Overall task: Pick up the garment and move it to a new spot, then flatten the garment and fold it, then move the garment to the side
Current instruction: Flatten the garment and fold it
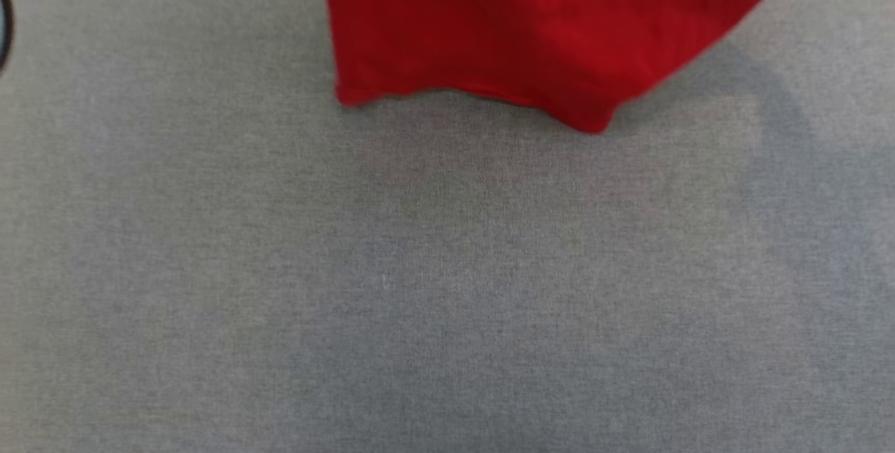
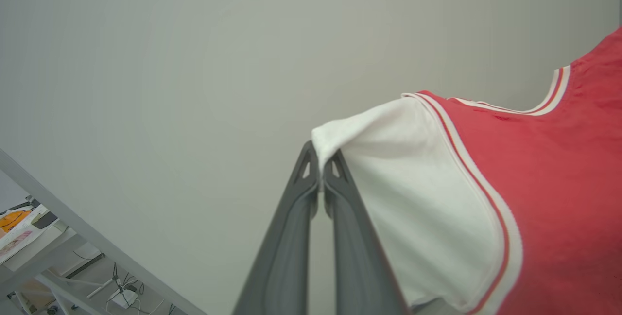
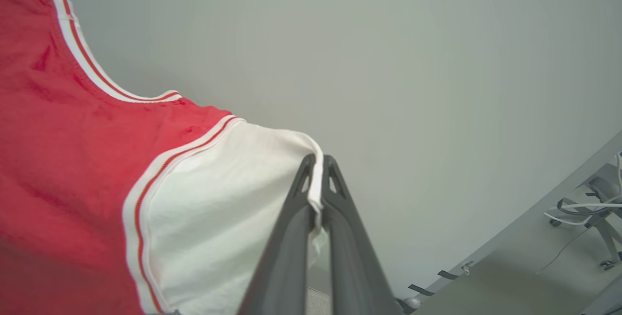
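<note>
Left hand (image 2: pixel 320 162) pinching garment (image 2: pixel 544 193) sleeve, right hand (image 3: pixel 319 166) pinching other sleeve

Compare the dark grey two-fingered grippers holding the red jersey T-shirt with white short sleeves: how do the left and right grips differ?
The left gripper pinches a bunched corner of one white sleeve; the right gripper has the hem of the other white sleeve running between its fingers. From the left gripper the red jersey T-shirt spreads to its view's right; from the right gripper, to its view's left. Both are shut on a sleeve.
</note>
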{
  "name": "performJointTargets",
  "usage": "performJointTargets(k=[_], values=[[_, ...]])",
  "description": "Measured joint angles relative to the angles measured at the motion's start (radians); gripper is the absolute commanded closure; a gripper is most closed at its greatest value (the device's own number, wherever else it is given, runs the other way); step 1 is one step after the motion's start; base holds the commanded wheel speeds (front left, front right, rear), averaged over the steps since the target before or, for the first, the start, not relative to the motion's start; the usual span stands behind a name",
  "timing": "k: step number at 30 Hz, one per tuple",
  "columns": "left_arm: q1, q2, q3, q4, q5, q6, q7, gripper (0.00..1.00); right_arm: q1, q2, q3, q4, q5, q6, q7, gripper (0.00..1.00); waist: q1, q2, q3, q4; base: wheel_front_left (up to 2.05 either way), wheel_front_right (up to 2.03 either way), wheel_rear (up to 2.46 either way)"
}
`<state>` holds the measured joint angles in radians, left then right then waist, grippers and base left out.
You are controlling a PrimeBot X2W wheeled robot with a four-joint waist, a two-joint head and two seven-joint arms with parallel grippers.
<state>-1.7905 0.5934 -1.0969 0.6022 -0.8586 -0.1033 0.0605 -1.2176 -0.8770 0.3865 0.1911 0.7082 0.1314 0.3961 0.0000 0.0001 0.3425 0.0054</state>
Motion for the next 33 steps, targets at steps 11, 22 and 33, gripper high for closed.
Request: performJointTargets(k=[11, 22, 33], values=[[-0.196, -0.094, 0.026, 0.170, 0.076, 0.011, -0.146, 1.00, -0.450, 0.109, 0.168, 0.313, -0.098, 0.000, -0.152, 1.00, 0.0003, 0.0000, 0.153, -0.018, 0.00, 0.00, 0.00], [-0.275, -0.099, 0.041, 0.195, 0.081, 0.019, -0.184, 1.00, -0.696, 0.182, 0.314, 0.530, -0.124, 0.000, -0.258, 1.00, 0.0002, 0.0000, 0.186, -0.036, 0.00, 0.00, 0.00], [-0.034, -0.077, 0.009, 0.210, 0.029, 0.002, -0.231, 1.00, -0.523, 0.237, 0.465, 0.607, 0.024, 0.000, -0.393, 1.00, 0.0001, 0.0000, 0.192, -0.038, 0.00, 0.00, 0.00]])
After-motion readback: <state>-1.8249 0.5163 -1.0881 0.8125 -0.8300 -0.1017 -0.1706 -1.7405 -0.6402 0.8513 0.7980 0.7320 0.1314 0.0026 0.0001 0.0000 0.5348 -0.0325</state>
